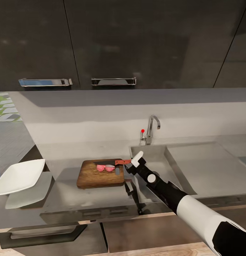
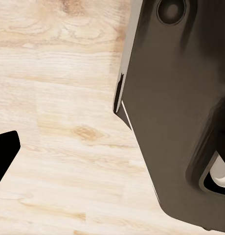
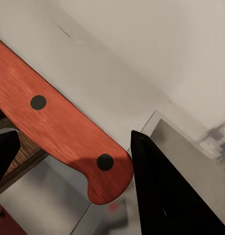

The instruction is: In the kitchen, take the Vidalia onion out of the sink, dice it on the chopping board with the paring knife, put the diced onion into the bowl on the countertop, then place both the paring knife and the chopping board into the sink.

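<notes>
Two pink-red onion halves (image 1: 105, 168) lie side by side on the brown streaky wooden chopping board (image 1: 100, 173), which rests flat on the long grey glossy counter (image 1: 66, 156) just beside the rectangular grey steel sink (image 1: 162, 161). From my head camera I see the short paring knife (image 1: 117, 162) with its red riveted handle lying across the board's far edge, blade tip over the onion pieces, handle end pointing at the sink and overhanging the board's corner. My right gripper (image 1: 131, 166), a black-and-white arm end, hangs at that handle end, between board and basin. In the right wrist view the red handle (image 3: 58, 127) with two dark rivets runs between my two dark fingers (image 3: 166, 196); the jaws are spread, one finger on each side, and I cannot tell whether either touches the wood. On the side of the board away from the sink, well apart from it, a shallow white squarish dish (image 1: 19, 176) with a flared rim sits tilted at the counter's end. Behind the sink stands the chrome gooseneck tap (image 1: 151, 128) with a tiny red knob (image 1: 142, 131) beside it. The left wrist view looks down on pale wooden flooring (image 2: 58, 107) and a dark part of the robot's body (image 2: 181, 112); a black finger tip (image 2: 5, 152) pokes in at the edge, and I cannot tell how the left jaws stand.
</notes>
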You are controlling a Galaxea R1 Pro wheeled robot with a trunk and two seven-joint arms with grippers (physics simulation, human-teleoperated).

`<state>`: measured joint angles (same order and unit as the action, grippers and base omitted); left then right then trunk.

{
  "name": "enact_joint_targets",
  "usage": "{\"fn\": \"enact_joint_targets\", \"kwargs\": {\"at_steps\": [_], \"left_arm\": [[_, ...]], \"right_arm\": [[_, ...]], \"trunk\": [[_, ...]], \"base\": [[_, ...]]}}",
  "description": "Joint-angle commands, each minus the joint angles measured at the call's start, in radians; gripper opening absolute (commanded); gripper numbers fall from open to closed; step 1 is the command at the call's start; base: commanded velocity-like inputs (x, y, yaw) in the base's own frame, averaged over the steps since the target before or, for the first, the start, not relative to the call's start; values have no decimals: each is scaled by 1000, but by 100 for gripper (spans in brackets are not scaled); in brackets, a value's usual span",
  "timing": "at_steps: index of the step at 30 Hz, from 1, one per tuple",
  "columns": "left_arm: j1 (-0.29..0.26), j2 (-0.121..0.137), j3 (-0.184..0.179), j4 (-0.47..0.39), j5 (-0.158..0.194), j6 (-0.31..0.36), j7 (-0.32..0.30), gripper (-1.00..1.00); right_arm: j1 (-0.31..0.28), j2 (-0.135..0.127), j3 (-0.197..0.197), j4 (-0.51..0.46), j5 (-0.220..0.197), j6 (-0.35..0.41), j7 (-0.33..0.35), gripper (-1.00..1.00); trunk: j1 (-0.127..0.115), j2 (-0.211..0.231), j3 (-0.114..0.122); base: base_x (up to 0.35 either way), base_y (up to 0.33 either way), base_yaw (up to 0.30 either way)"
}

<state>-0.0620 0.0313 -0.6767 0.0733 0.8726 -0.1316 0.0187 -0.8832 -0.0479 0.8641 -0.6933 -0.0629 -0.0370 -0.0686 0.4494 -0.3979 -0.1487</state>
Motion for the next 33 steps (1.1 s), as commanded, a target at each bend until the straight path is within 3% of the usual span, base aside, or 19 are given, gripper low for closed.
{"fn": "enact_joint_targets", "kwargs": {"at_steps": [1, 33], "left_arm": [[-1, -1, -6, 2, 2, -3, 1, 100], [-1, -1, -6, 3, 2, -3, 1, 100]], "right_arm": [[-2, -1, 7, 0, -9, -3, -4, -100], [-2, -1, 8, 28, -11, -3, -4, -100]], "trunk": [[1, -2, -2], [1, -2, -2]], "base": [[0, 0, 0], [0, 0, 0]]}}
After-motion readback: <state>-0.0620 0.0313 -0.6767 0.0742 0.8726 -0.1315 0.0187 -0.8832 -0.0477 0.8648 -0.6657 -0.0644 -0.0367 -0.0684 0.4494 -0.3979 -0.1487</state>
